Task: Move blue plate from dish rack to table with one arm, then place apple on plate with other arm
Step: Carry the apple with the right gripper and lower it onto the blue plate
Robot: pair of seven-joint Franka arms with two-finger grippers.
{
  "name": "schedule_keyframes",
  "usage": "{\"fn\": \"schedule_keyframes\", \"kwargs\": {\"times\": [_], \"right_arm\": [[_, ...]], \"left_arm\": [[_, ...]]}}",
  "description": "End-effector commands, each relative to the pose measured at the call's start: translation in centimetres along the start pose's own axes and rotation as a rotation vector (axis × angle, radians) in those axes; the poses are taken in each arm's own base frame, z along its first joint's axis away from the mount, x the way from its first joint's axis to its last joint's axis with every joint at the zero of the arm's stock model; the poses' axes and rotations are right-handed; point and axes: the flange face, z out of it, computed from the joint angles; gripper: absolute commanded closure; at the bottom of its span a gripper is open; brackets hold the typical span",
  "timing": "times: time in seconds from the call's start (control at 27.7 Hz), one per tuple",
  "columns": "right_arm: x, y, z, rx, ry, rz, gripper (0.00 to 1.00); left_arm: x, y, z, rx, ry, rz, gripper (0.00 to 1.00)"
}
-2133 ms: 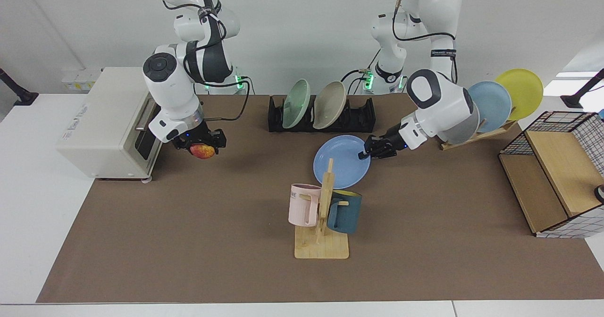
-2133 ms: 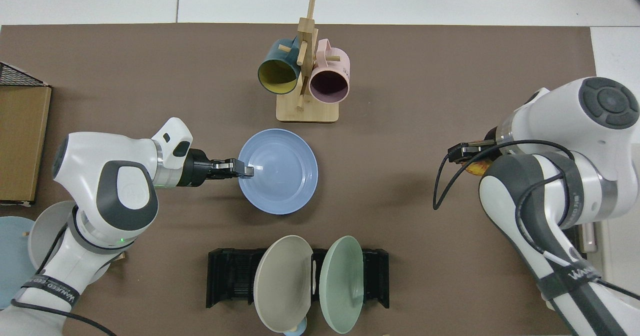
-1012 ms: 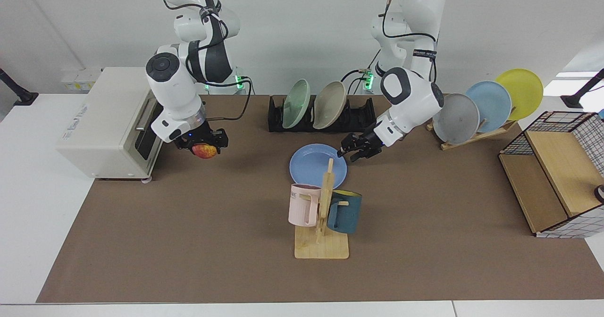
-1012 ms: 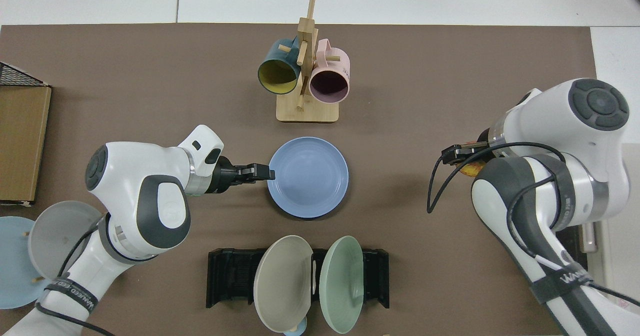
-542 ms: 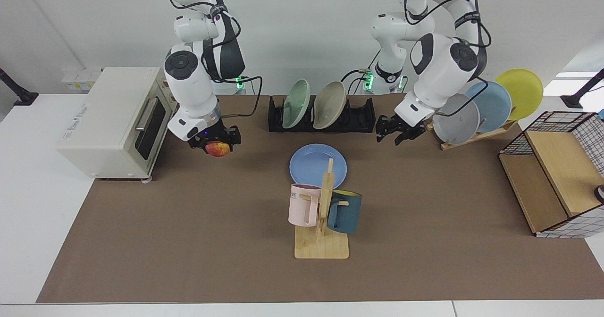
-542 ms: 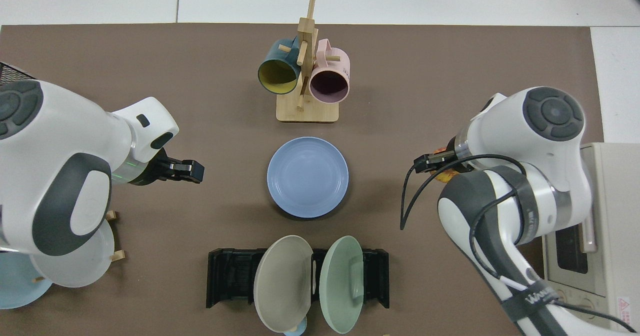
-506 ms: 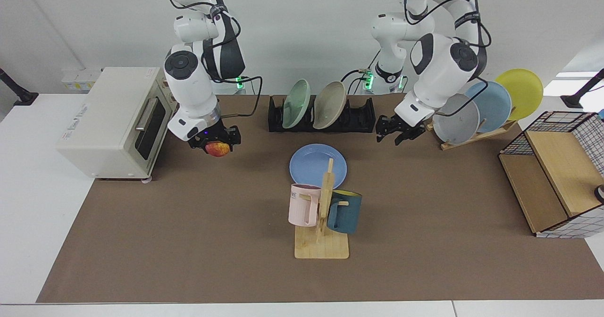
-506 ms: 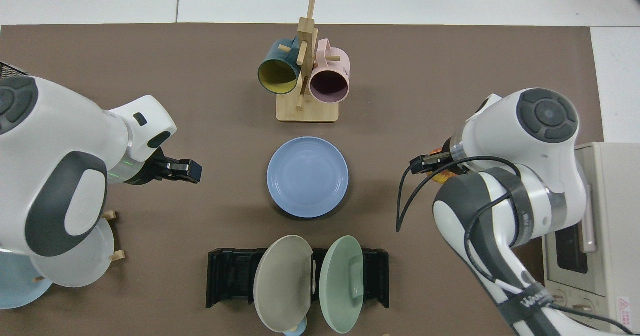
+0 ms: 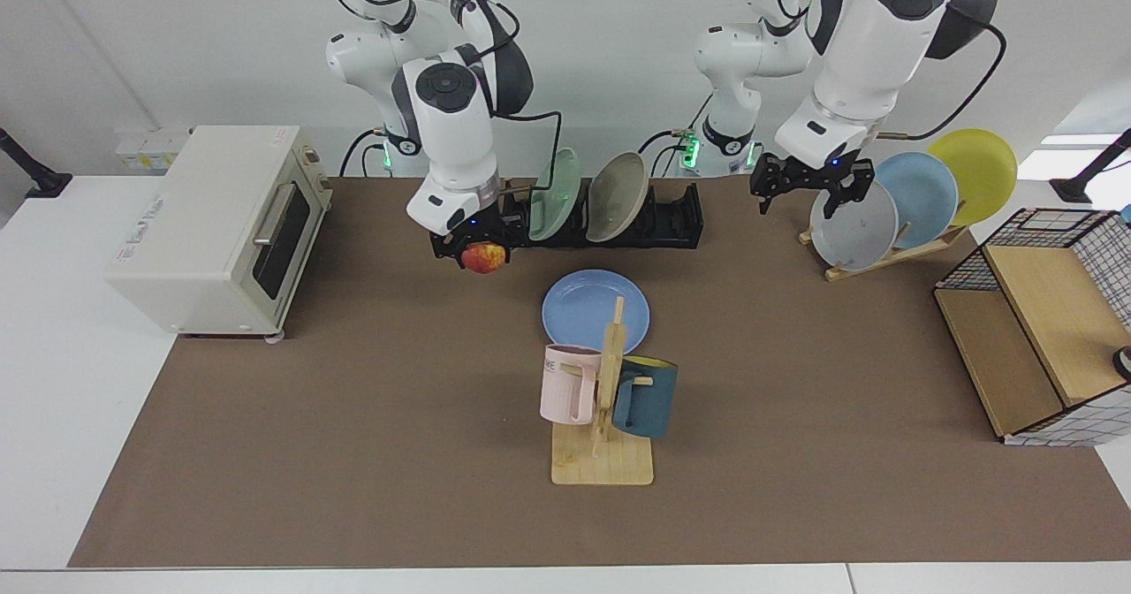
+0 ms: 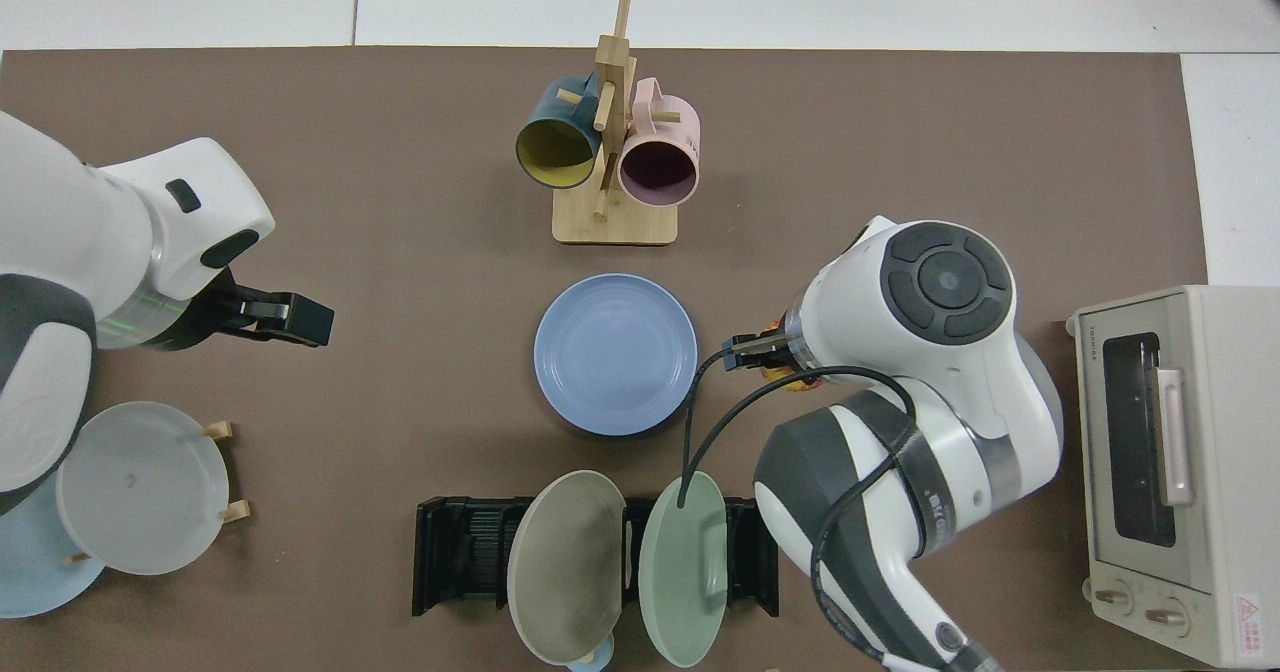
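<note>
Facing view shows the blue plate (image 9: 595,309) lying flat on the brown mat of the table (image 9: 353,453), clear of the black dish rack (image 9: 680,218), which holds a green plate (image 9: 557,192) and a beige plate (image 9: 617,183). The apple (image 9: 483,258) hangs at about ten o'clock from the plate, off its rim, pinched between the fingers of the right gripper (image 9: 473,247). In the top view only a sliver of the apple (image 10: 790,380) peeks from under the wrist, so how deep the grip sits is hard to judge.

Risks, as I read them: a round apple let go from height could roll off the shallow plate or nudge it; the mug stand (image 9: 603,417), just beside the plate's near rim at six o'clock, could be struck by an overshooting wrist. The left gripper (image 9: 802,189) is still moving up and away with fingers spread, empty, by the wooden rack's grey plate (image 9: 853,232), well apart.
</note>
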Motion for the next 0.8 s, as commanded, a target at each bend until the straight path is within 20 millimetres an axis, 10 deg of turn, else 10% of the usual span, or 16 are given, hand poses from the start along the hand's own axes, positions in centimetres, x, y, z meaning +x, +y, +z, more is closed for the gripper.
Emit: {"fn": "schedule_keyframes", "kwargs": {"times": [0.0, 0.76], "right_arm": [[1.0, -2.6, 0.2, 0.034, -0.011, 0.072, 1.00], [3.7, -12.5, 8.1, 0.013, -0.013, 0.189, 1.00]], "left_arm": [[0.5, -0.5, -1.2, 0.014, -0.011, -0.008, 0.00], [-0.1, -2.8, -1.8, -0.049, 0.008, -0.030, 0.00]]}}
